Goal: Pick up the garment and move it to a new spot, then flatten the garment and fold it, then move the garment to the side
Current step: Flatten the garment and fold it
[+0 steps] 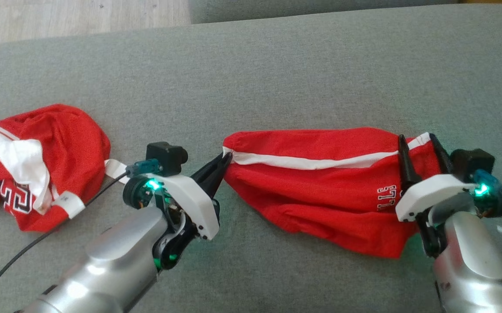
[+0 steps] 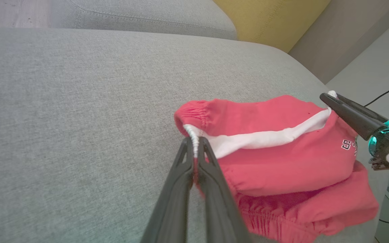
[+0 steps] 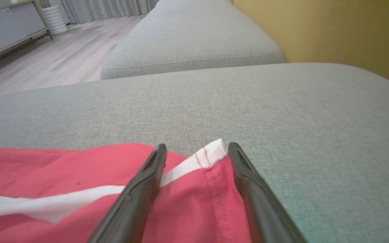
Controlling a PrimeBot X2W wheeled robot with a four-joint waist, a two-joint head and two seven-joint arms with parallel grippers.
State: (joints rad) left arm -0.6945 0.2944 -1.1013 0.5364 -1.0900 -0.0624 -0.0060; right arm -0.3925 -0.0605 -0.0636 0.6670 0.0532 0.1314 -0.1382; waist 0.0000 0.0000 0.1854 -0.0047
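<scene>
Red jersey [image 1: 59,143] at the left cut off by the head view's edge, its black print [image 1: 14,195] folded and unreadable, white lettering [image 1: 386,198] on the red garment [image 1: 312,187] partly hidden behind the right pincer [image 1: 416,137], garment's near hem [image 2: 275,229] cropped in the left wrist view

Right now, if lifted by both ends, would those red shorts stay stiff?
Probably not: the red shorts lie wrinkled and bunched, so the middle should sag. Thin cloth, likely light. The left gripper pinches one waistband corner, the right gripper stands open, so it may slip.
</scene>
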